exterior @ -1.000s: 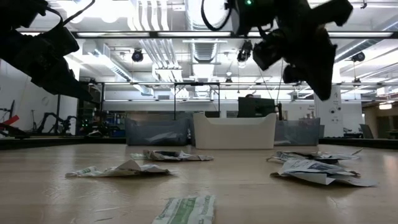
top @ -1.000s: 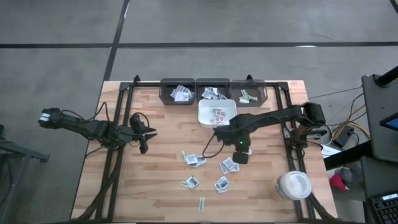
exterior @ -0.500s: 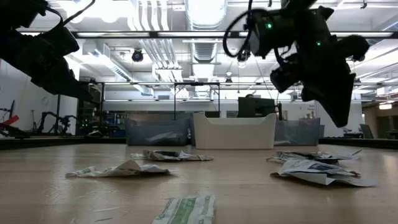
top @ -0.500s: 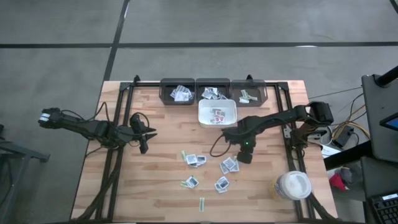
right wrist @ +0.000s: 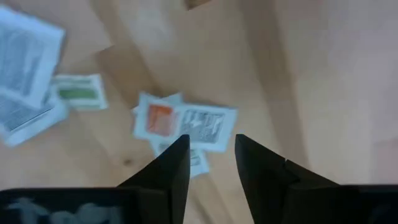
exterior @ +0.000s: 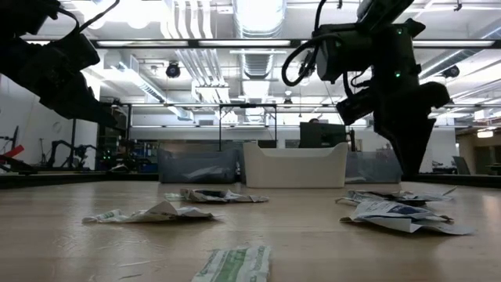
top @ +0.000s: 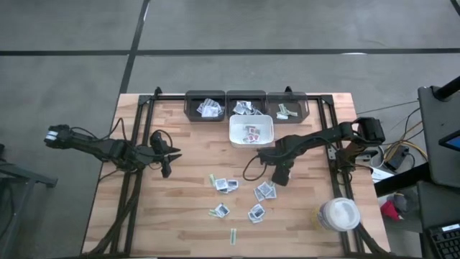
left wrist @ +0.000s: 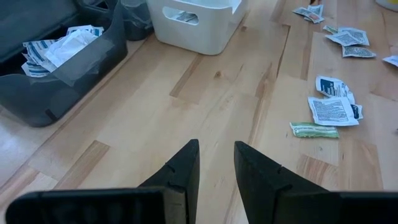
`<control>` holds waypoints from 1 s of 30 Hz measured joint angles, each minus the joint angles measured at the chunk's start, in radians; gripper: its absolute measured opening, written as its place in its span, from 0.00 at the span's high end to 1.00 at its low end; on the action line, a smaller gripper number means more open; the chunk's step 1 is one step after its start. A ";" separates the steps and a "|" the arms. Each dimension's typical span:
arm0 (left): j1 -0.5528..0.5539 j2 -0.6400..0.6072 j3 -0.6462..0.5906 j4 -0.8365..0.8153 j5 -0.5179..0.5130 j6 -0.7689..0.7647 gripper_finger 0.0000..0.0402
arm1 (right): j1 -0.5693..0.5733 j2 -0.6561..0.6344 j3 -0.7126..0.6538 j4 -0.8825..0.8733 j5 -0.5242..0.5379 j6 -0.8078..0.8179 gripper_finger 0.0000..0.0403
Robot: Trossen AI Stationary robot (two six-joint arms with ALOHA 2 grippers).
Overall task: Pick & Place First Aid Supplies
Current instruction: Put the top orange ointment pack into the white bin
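Observation:
The first aid supplies are small flat packets scattered on the wooden table: one group (top: 264, 191), another (top: 226, 185), more nearer the front (top: 256, 213), and a pale strip (top: 233, 235). My right gripper (top: 280, 176) points straight down just above the table, open, beside the group of packets. In its wrist view (right wrist: 211, 155) a packet with red print (right wrist: 181, 121) lies flat on the table below the fingers. My left gripper (top: 167, 160) hovers open over bare wood at the table's left (left wrist: 216, 158), holding nothing.
Three dark bins (top: 246, 106) holding packets line the far edge, with a white tray (top: 251, 129) just in front of them. A round white-lidded jar (top: 339, 214) stands at the near right. Black rails (top: 334, 155) run along both sides of the table.
My right gripper has come down toward the packets in the middle of the table and tipped until it points straight down. The packets have not moved.

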 joint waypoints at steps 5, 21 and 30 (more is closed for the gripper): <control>0.000 0.000 0.000 0.001 -0.002 0.000 0.77 | -0.002 0.000 -0.007 0.012 0.044 0.006 0.70; 0.000 0.000 0.000 0.004 -0.002 0.000 0.77 | -0.001 0.000 -0.118 0.150 0.033 0.039 0.73; 0.000 0.000 0.000 0.017 -0.002 0.000 0.77 | -0.002 -0.007 -0.181 0.181 0.035 0.098 0.92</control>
